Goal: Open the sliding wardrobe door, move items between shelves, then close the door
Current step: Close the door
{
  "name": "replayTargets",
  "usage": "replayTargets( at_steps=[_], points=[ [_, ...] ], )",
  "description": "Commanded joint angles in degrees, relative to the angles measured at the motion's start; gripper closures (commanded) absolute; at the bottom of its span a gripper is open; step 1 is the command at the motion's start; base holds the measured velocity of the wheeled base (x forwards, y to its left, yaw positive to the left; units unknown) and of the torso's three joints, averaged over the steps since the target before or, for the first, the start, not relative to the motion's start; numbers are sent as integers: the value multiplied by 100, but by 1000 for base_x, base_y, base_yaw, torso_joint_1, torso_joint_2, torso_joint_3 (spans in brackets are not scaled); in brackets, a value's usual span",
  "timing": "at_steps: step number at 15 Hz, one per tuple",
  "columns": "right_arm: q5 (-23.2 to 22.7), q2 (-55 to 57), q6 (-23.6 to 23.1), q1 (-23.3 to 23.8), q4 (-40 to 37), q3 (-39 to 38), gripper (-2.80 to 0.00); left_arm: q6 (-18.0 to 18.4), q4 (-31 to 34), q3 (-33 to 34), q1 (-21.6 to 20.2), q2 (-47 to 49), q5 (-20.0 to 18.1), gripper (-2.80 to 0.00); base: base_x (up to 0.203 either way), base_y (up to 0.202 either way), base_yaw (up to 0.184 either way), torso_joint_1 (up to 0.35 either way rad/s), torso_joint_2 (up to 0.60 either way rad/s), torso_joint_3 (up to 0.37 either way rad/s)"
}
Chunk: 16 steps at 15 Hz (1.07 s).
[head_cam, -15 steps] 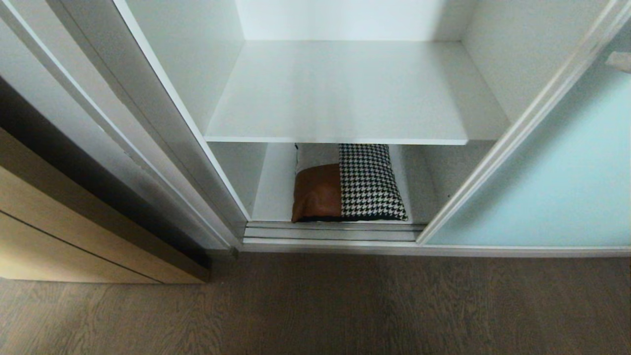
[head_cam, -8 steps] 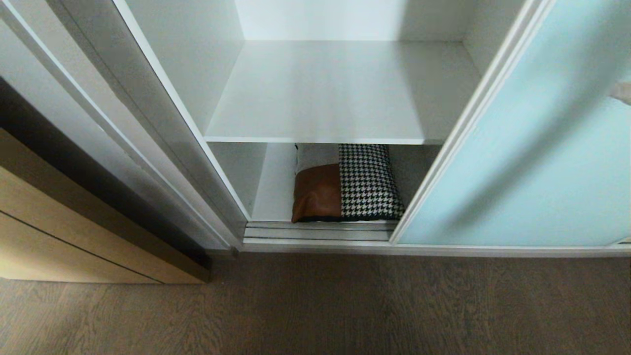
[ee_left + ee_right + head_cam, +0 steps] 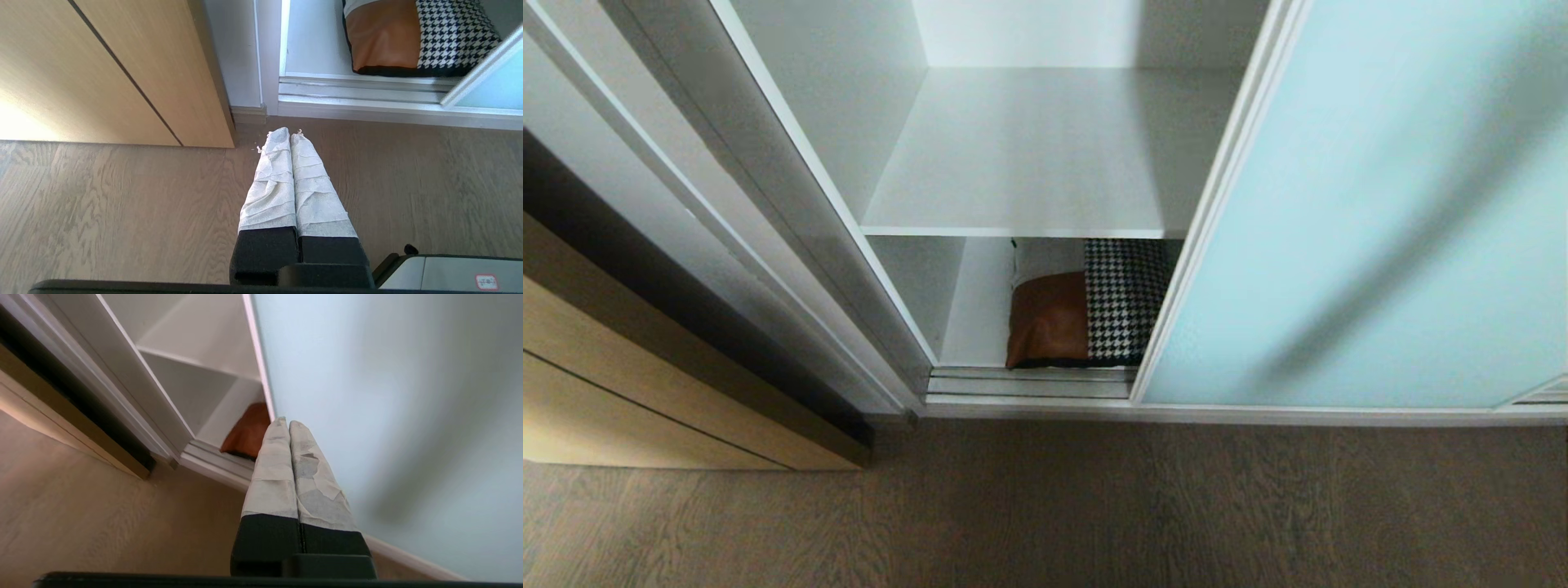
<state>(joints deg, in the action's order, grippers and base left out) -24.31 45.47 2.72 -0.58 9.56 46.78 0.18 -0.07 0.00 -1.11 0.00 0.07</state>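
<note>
Head view: sliding wardrobe door (image 3: 1364,204), frosted aqua glass in a thin pale frame, fills everything from 12 round to 4 o'clock; its leading edge runs diagonally from 1 o'clock down to about 5 o'clock, so the opening is only partly covered. Upper shelf (image 3: 1029,155) is a bare white board near 12 o'clock, its right end hidden behind the door. Cushion (image 3: 1078,314) lies flat on the lower shelf (image 3: 984,302) just under centre, tan leather half toward 9 o'clock, houndstooth half toward 3 o'clock, with the door frame overlapping the houndstooth edge. Bottom track (image 3: 1029,388) sits right in front of the cushion. Tan wood-grain panel (image 3: 621,392) at 8 o'clock, wood floor (image 3: 1045,506) across 6 o'clock. Neither arm shows in head view. Right wrist view: right gripper (image 3: 284,422) has its taped fingers pressed together, nothing between them, tips at the door's leading edge; can't tell if they actually touch the frame. Left wrist view: left gripper (image 3: 289,132) likewise closed and empty, hanging over the floor, well apart from the track, cushion visible past it.
</note>
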Motion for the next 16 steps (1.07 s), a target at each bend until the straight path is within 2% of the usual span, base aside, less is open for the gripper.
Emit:
replayTargets(
  at_steps=[1, 6, 13, 16],
  points=[
    [-9, -762, 0, 79, -8, -551, 0, -1, -1, 0, -3, 9, 1, 0, 0, 0, 0, 0, 0, 0],
    [311, -1731, 14, 79, -648, -1685, 0, -1, -1, 0, -3, 9, 1, 0, 0, 0, 0, 0, 0, 0],
    [344, -3395, -24, 74, -1353, -2697, 0, -1, -1, 0, -3, 9, 1, 0, 0, 0, 0, 0, 0, 0],
    [354, -4079, -192, 52, -1665, -3192, 0, -1, -1, 0, -3, 9, 1, 0, 0, 0, 0, 0, 0, 0]
  ],
)
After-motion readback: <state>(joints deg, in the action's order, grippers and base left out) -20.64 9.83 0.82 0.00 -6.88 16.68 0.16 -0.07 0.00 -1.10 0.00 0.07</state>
